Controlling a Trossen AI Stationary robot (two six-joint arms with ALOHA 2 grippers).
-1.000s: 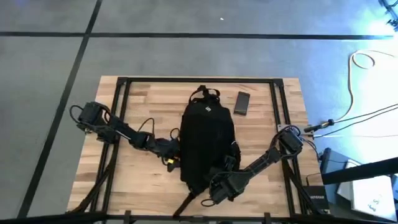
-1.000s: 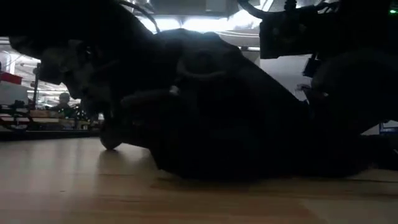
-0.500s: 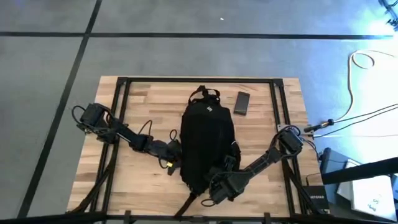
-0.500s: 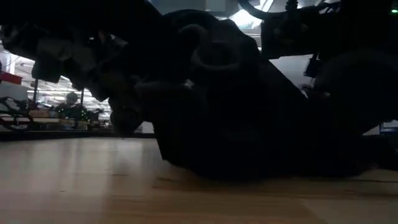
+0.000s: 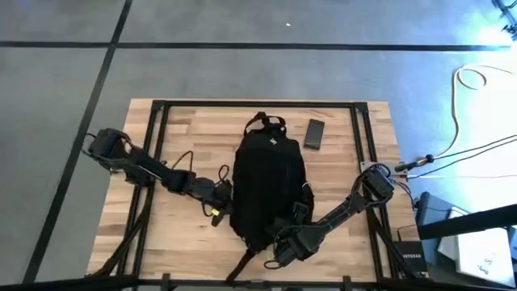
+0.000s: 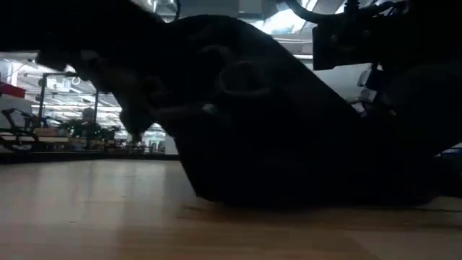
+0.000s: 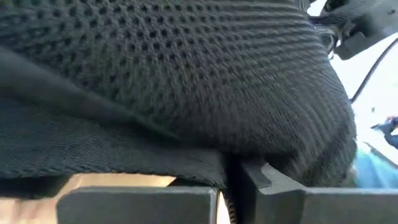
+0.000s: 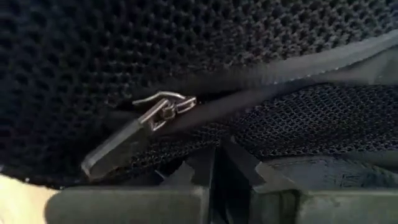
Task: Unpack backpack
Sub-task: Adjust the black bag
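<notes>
At frame centre, our left gripper point(image 5: 224, 196) and right gripper point(image 5: 279, 243) press against the backpack point(image 5: 266, 190). Whether either claw is clamped, we cannot tell. The zipper pull point(image 8: 140, 132) could slip free if the soft mesh shifts.

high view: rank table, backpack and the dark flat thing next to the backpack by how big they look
1. table
2. backpack
3. dark flat thing, by far the smallest
</notes>
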